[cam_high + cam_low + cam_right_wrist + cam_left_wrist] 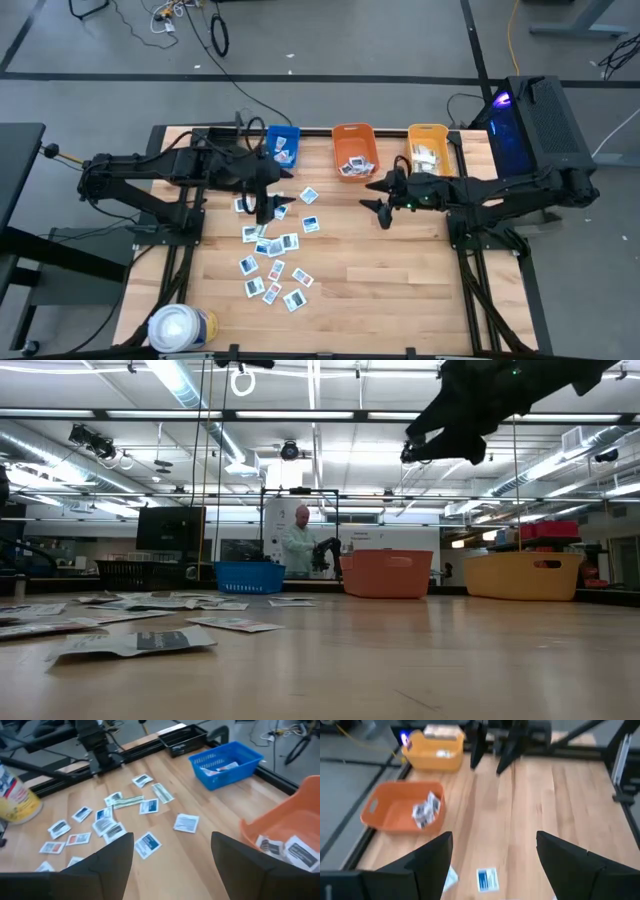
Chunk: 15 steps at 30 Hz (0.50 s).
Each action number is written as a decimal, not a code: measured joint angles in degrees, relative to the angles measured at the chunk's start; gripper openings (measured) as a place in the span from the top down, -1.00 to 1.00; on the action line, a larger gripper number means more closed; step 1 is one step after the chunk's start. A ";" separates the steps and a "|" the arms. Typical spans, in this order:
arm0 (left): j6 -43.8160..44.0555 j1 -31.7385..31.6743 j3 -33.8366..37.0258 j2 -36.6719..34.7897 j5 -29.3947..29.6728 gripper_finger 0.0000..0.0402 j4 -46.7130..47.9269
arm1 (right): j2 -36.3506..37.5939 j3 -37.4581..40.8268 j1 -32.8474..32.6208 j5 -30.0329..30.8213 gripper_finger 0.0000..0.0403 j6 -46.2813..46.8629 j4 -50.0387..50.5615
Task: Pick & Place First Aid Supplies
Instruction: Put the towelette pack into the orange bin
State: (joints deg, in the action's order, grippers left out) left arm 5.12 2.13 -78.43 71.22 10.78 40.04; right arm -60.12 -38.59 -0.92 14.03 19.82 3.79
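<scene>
The first aid supplies (270, 255) lie scattered on the counter (400, 270), near the white-lidded tub (180, 327). Above them the left hand (266, 207) hangs open and empty. Farther, the right hand (378, 203) is open near the orange bin (353, 135).

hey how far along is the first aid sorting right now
Partly done: the blue bin, orange bin and yellow bin each hold a few packets. Both the left pincer and right pincer are open and empty. Many loose packets remain on the table.
</scene>
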 joint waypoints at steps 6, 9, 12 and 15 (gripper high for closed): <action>2.08 0.44 0.02 0.00 -0.11 -0.46 7.12 | 0.00 0.00 -1.89 0.87 -0.33 -0.91 -1.16; 2.18 1.82 0.21 0.00 0.99 -0.46 8.36 | 0.00 0.00 -2.36 2.75 -0.33 -0.86 -1.27; 2.19 3.71 0.22 0.00 3.23 -0.46 7.89 | 0.00 0.00 -2.59 3.51 -0.33 -0.84 -1.27; 2.21 5.58 0.22 -0.11 5.65 -0.46 7.85 | 0.00 0.00 -2.59 3.51 -0.33 0.21 -1.27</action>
State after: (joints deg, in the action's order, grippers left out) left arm 7.33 7.71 -78.22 71.11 16.44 47.89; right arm -60.12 -38.59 -3.51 17.54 20.03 2.52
